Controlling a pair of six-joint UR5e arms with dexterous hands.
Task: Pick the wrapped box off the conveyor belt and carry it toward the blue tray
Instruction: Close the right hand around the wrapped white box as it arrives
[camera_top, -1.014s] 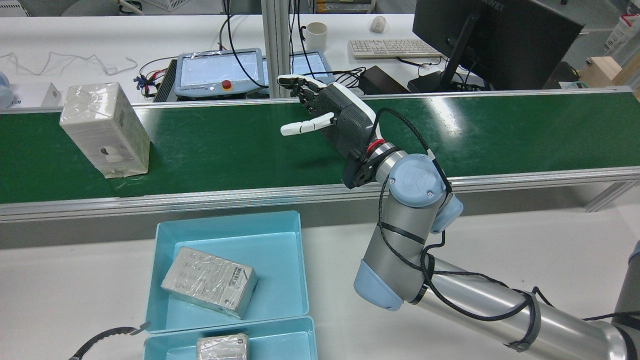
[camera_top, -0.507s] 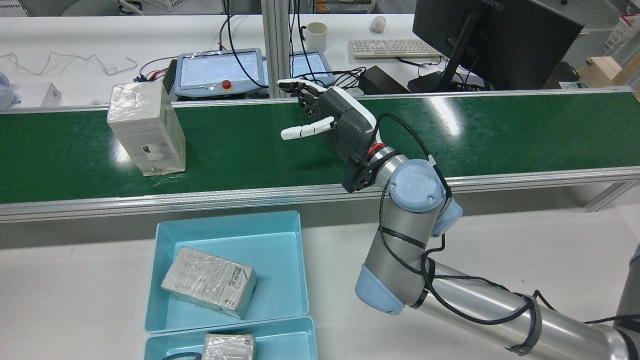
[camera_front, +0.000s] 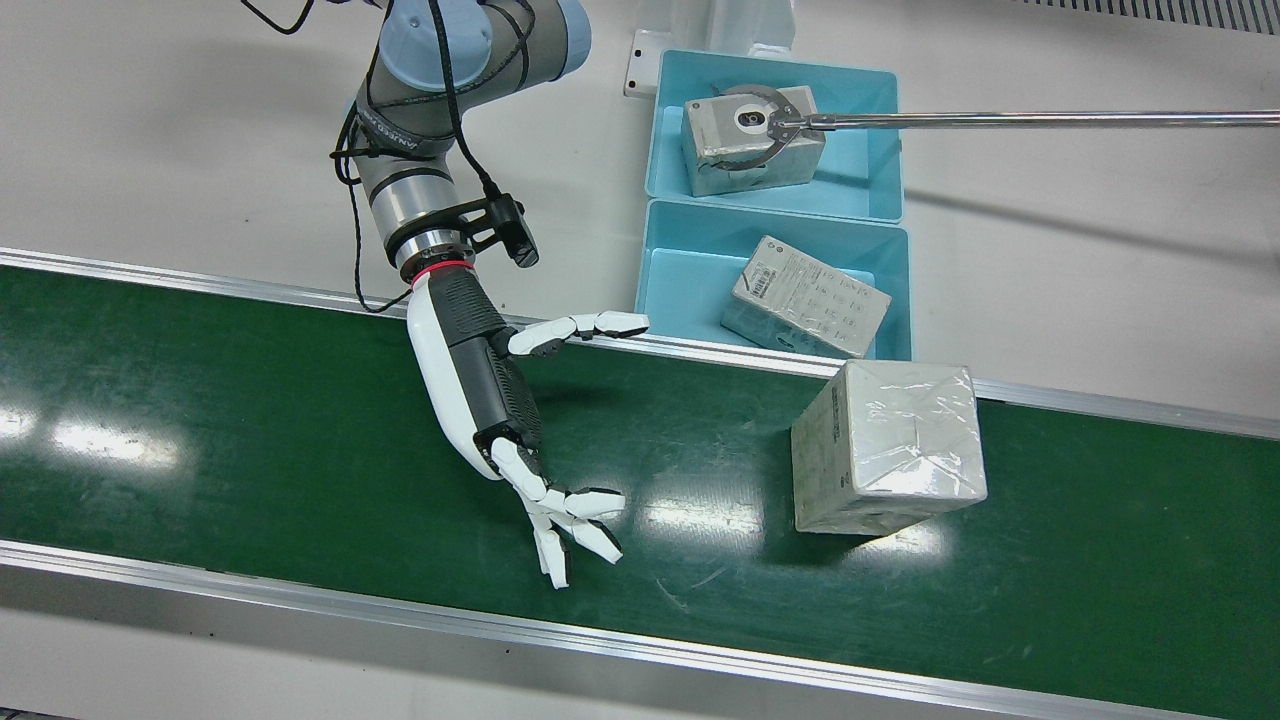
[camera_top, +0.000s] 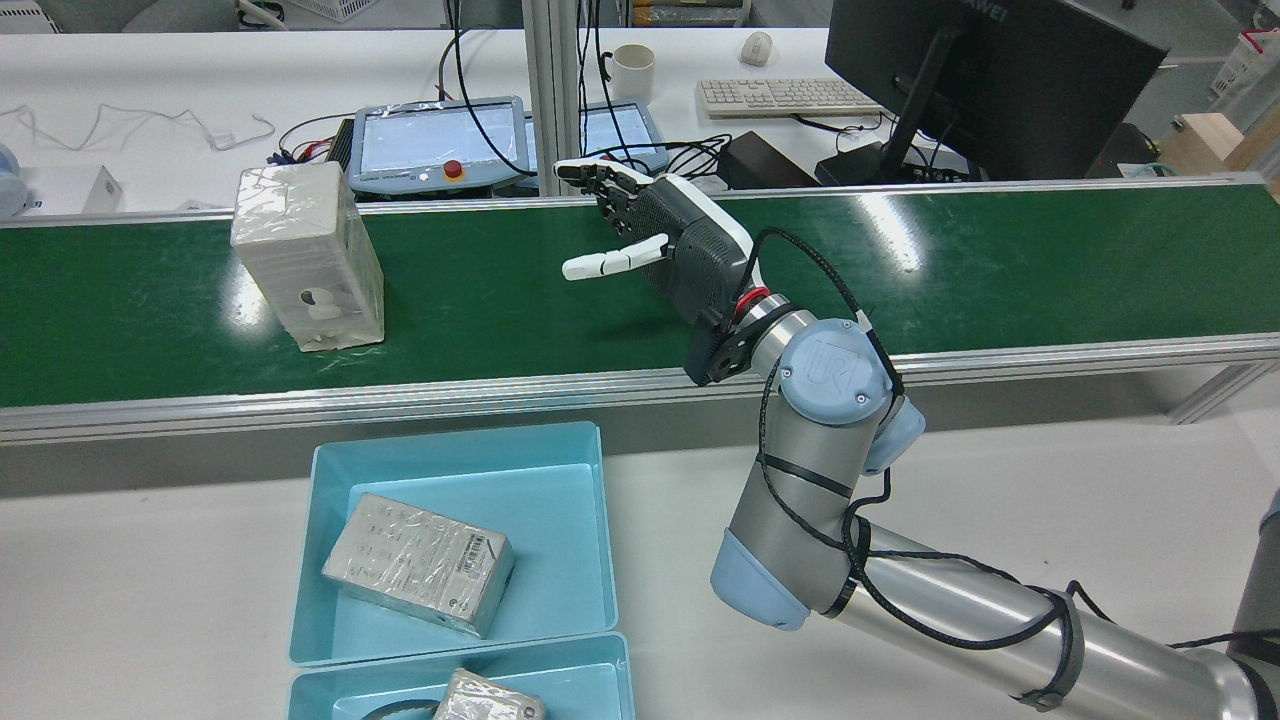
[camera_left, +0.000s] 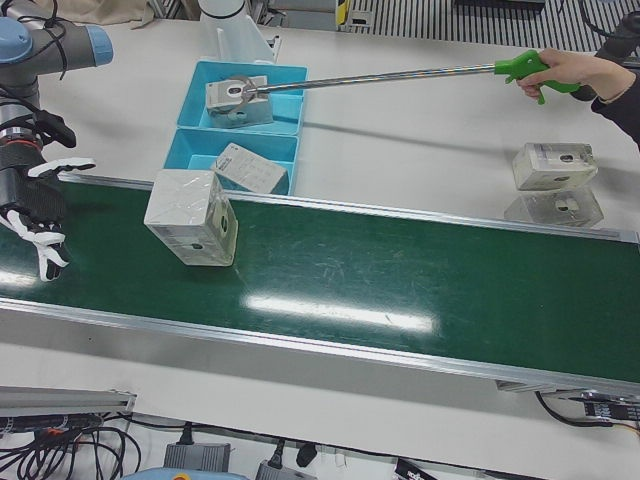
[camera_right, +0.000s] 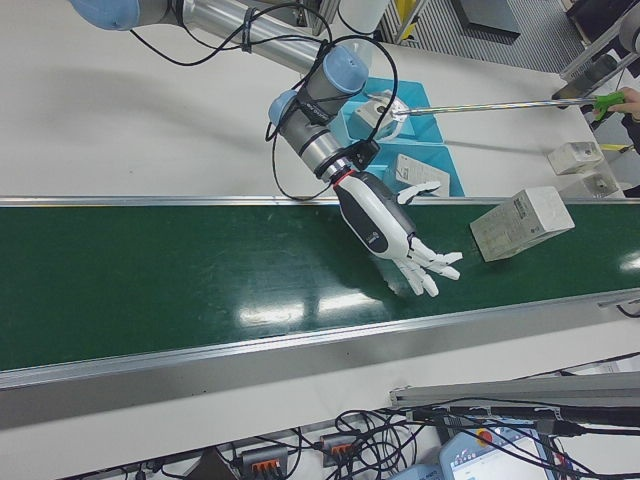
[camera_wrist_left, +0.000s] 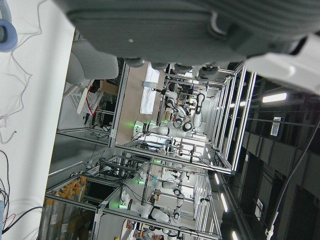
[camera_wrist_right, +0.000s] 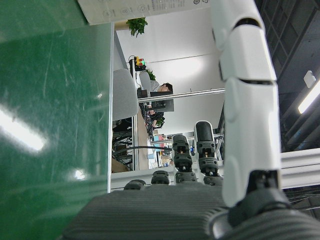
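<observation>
The wrapped box (camera_top: 308, 255) stands upright on the green conveyor belt (camera_top: 900, 270), left of my right hand (camera_top: 680, 245) in the rear view, with a clear gap between them. From the front, the box (camera_front: 888, 447) is at the belt's tray-side edge and the right hand (camera_front: 490, 390) hovers open, fingers spread, holding nothing. The blue tray (camera_front: 685, 285) lies just off the belt with a wrapped box inside. The left hand view shows the left hand (camera_wrist_left: 190, 25) as a grey palm, its fingers hidden.
A second blue tray (camera_front: 860, 180) holds another box, gripped by a long reacher tool (camera_front: 1000, 120) held by a person's hand (camera_left: 575, 70). Two more wrapped boxes (camera_left: 555, 165) sit on the table. Pendants (camera_top: 440, 140) and a monitor (camera_top: 990, 80) stand beyond the belt.
The wrapped box has ridden the belt to the right in the rear view, closer to my right hand. The hand has barely moved. The box in the nearest tray has shifted.
</observation>
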